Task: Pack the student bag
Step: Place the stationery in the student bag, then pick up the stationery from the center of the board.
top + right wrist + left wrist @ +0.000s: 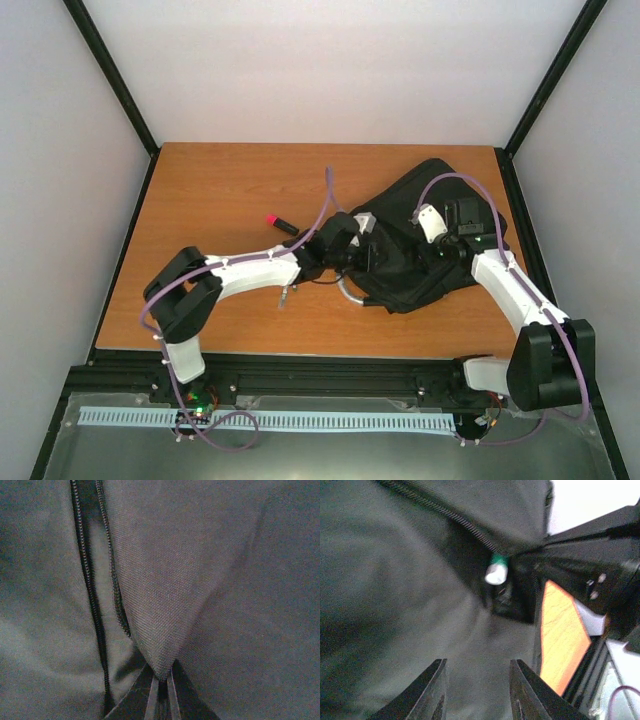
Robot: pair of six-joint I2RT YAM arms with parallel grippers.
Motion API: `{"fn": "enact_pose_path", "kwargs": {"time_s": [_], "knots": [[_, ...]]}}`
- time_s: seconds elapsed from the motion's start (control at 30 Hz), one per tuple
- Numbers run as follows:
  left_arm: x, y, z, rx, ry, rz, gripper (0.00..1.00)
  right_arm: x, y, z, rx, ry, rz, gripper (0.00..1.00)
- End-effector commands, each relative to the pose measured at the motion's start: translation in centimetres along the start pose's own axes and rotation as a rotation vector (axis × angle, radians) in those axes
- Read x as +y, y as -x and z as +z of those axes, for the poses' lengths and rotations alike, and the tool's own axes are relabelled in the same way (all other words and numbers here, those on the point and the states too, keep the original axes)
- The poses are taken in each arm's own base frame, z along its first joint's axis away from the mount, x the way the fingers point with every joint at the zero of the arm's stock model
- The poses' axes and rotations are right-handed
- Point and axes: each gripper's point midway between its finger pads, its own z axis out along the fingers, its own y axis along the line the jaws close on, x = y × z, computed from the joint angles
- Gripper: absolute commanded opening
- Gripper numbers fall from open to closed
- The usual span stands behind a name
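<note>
The student bag is a black fabric backpack lying at the table's right centre, with its curved grey handle at the near left corner. My left gripper is at the bag's left edge. In the left wrist view it stands open, with nothing between its fingers and bag cloth just beyond. A white and green cylinder shows in the bag's opening, under the zip. My right gripper is over the bag's right part. Its jaws are shut on a fold of the bag's fabric, beside an open zipper.
A dark pen with a red tip lies on the wooden table, left of the bag. A small thin object lies near the left forearm. Black frame posts stand at the table's sides, with white walls behind.
</note>
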Motion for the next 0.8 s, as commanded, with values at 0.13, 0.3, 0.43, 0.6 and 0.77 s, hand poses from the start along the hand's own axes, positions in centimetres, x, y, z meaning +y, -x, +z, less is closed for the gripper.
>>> {"fn": "enact_pose_path", "kwargs": {"time_s": [0.13,0.3,0.43,0.6,0.77], "knots": [[8.8,-1.7,-7.6,0.037,0.433,0.094,0.44,1.8,-0.9,0.4,0.026,0.088,-0.019,0.03],[14.5,-2.3,-13.2,0.061,0.686,0.077,0.47,2.0,-0.9,0.3,0.025,0.099,-0.021,0.03],[18.2,-2.1,-16.3,0.07,0.8,0.031,0.52,2.1,-0.9,0.4,0.028,0.106,-0.021,0.03],[20.9,-1.0,-15.8,0.09,0.796,-0.097,0.55,2.1,-0.9,0.4,0.025,0.108,-0.019,0.03],[23.1,1.9,-14.4,0.014,0.827,-0.263,0.58,2.2,-0.9,0.3,0.025,0.107,-0.019,0.03]]}}
